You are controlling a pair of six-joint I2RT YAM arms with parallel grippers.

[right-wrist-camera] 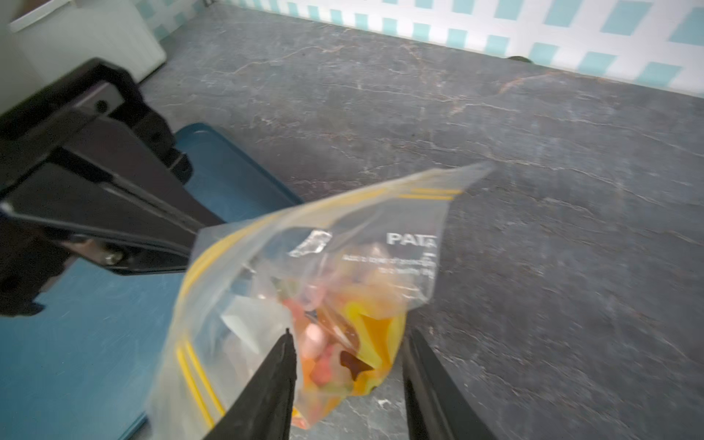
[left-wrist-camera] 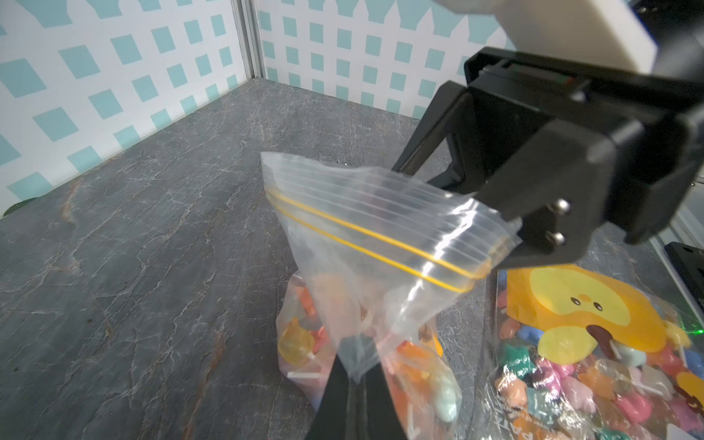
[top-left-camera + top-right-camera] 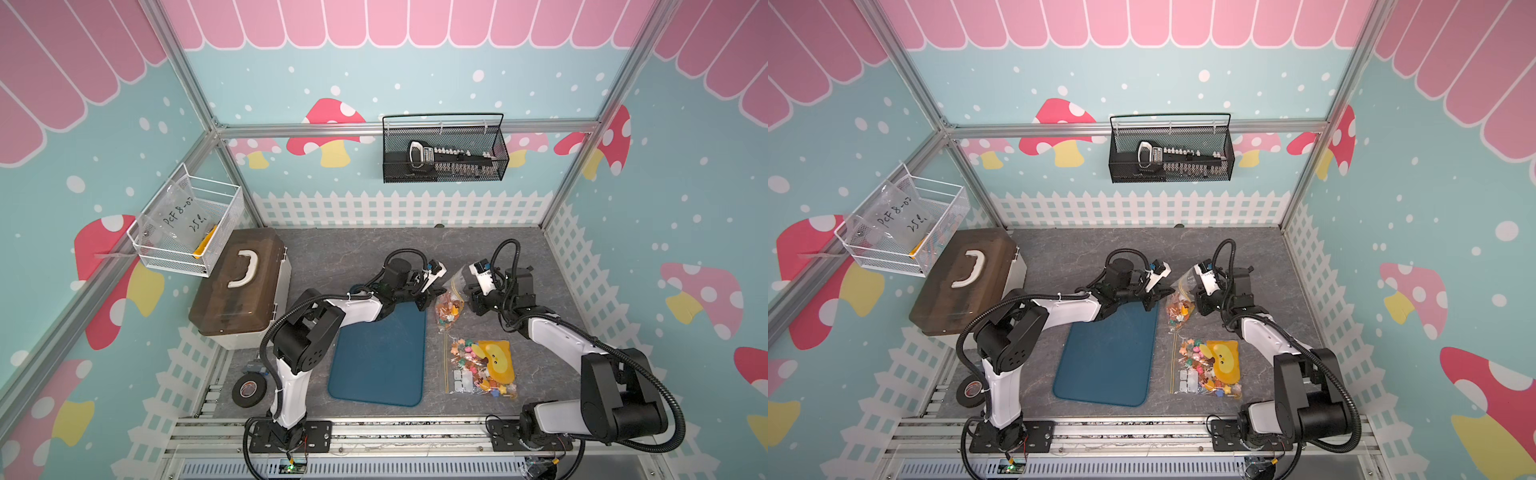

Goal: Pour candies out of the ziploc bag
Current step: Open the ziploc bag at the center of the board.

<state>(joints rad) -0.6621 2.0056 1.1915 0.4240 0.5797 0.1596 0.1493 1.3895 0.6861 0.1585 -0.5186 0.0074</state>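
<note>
In both top views the bag (image 3: 456, 286) of candies (image 3: 446, 315) hangs at frame centre, just right of the blue mat (image 3: 378, 357), between the two grippers. Left wrist view: the left gripper (image 2: 358, 377) has its jaws closed on the bag's corner. Right wrist view: the right gripper (image 1: 349, 343) has its jaws apart, with the bag between them.

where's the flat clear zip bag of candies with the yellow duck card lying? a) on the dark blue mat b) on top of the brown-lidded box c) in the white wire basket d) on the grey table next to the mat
d: in both top views the flat clear zip bag with the yellow duck card lies on the bare grey marbled table, just off the edge of the dark blue rectangular mat.
</note>
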